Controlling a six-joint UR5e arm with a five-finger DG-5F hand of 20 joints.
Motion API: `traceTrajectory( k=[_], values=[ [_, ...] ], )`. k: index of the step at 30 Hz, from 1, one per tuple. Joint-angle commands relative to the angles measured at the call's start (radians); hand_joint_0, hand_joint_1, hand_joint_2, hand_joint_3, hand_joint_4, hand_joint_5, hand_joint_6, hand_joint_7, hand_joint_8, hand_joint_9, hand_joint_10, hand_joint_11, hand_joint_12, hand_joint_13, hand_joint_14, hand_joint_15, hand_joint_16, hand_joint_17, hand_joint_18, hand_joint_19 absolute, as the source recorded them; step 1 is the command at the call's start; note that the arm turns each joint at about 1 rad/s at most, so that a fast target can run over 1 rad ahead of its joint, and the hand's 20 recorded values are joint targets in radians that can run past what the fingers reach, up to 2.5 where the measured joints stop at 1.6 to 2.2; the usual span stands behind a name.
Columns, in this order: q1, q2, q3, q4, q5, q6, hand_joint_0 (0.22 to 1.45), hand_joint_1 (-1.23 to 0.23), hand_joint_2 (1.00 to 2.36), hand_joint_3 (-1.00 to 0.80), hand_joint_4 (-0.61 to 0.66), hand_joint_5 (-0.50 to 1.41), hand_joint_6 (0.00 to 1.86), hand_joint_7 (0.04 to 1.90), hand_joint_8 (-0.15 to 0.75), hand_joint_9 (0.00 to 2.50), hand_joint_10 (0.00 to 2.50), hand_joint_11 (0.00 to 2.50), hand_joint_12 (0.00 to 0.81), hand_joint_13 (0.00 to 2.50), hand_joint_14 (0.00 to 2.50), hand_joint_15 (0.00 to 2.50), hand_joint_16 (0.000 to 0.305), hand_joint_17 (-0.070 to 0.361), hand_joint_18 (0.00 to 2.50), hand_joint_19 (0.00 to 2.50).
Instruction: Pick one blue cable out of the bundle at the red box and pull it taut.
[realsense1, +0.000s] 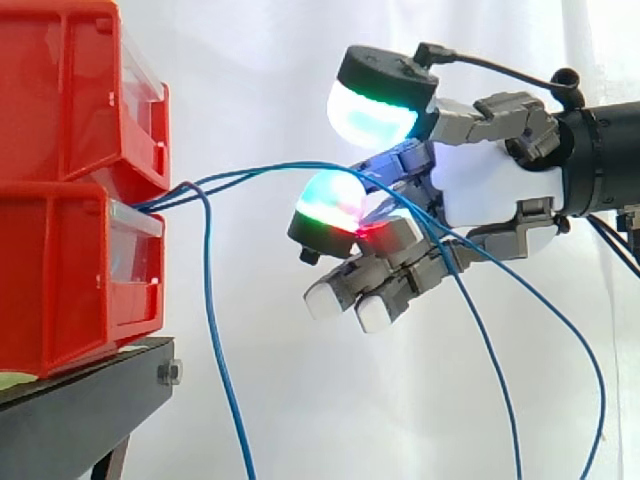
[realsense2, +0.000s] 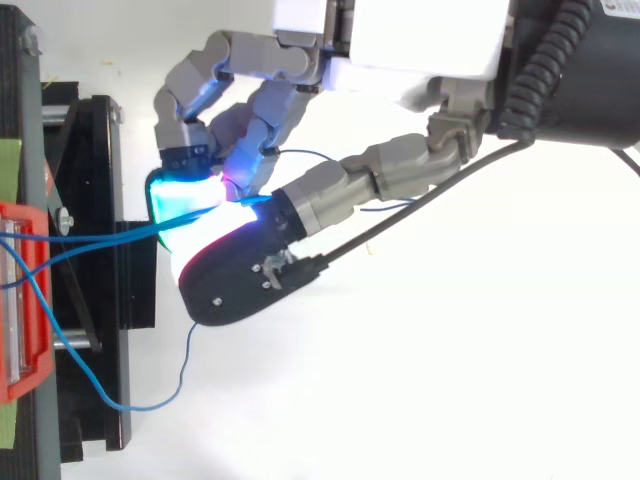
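Stacked red bins (realsense1: 60, 200) on a black stand (realsense1: 80, 410) face the robot hand (realsense1: 480, 190) just beyond its fingertips, before a white curtain (realsense1: 250, 60). The hand's fingers are curled, with two glowing pads (realsense1: 335, 200) still apart and a blue cable (realsense2: 100, 238) that runs almost straight from the gap between the bins over the lower pad. Behind the pads, blue cable crosses the palm and hangs in slack loops below the wrist. A loose blue strand (realsense1: 213, 300) drops from the bins, short of the fingertips and clear of the hand.
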Motion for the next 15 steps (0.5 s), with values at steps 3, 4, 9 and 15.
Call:
traceTrajectory(
  k=[3, 4, 9, 15],
  values=[
    [0.001, 0.000, 0.002, -0.002, 0.000, 0.000, 0.58, -0.65, 1.01, -0.29, 0.18, -0.14, 0.88, 1.07, 0.398, 1.13, 0.01, 1.15, 0.396, 0.67, 0.01, 0.37, 0.059, 0.132, 0.69, 0.46],
    [0.001, 0.000, 0.000, -0.002, 0.000, 0.000, 0.59, -0.67, 1.01, -0.25, 0.19, -0.14, 0.88, 1.08, 0.410, 1.14, 0.01, 1.15, 0.405, 0.68, 0.01, 0.37, 0.061, 0.137, 0.71, 0.45],
    [0.001, 0.000, 0.000, -0.002, 0.000, 0.000, 0.59, -0.70, 1.01, -0.14, 0.19, -0.14, 0.91, 1.05, 0.425, 1.17, 0.01, 1.16, 0.424, 0.71, 0.01, 0.37, 0.064, 0.143, 0.75, 0.44],
    [0.001, 0.000, 0.000, -0.002, 0.000, 0.000, 0.64, -0.84, 1.01, -0.21, 0.15, -0.16, 0.92, 1.04, 0.366, 1.10, 0.02, 1.20, 0.374, 0.67, 0.01, 0.38, 0.053, 0.119, 0.68, 0.44]
  ],
)
